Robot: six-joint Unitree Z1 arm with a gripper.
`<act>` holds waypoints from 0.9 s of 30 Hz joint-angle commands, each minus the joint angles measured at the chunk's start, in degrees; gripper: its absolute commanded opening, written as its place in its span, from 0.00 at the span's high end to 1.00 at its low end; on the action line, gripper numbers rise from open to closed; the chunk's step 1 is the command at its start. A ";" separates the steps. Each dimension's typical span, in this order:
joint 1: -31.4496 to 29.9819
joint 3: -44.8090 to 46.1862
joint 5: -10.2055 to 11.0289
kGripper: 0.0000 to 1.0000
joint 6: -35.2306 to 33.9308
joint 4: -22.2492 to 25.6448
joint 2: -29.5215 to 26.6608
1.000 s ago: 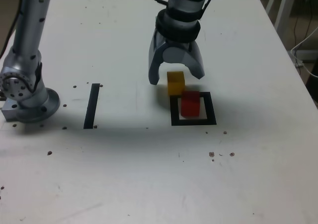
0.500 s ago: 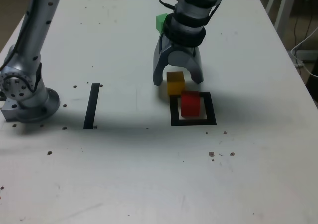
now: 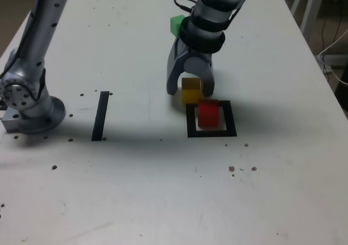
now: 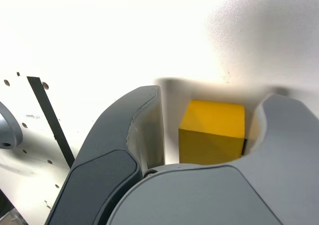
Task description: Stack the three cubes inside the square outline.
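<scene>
Red cube (image 3: 207,113) sat inside the square outline (image 3: 212,132), right of centre in the exterior view, so the base looked placed. The yellow cube (image 3: 191,89) rested on the surface (image 3: 163,190) just above-left of it, between the narrowed jaws of the end effector (image 3: 190,87); a firm grip could not be confirmed. The green cube (image 3: 176,24) waited upper centre, unstacked.

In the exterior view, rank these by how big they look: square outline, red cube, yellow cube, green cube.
1. square outline
2. red cube
3. yellow cube, slightly smaller-looking, partly hidden by the gripper
4. green cube, mostly hidden behind the arm, so unsure
</scene>
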 commanded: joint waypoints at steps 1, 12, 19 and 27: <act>0.07 -0.03 0.10 0.69 0.13 0.12 0.22; 0.00 -0.19 0.26 0.70 0.13 0.38 -0.20; -0.71 -1.63 1.00 0.70 0.13 2.35 -2.21; -3.16 -5.74 1.47 0.70 0.02 6.22 -4.07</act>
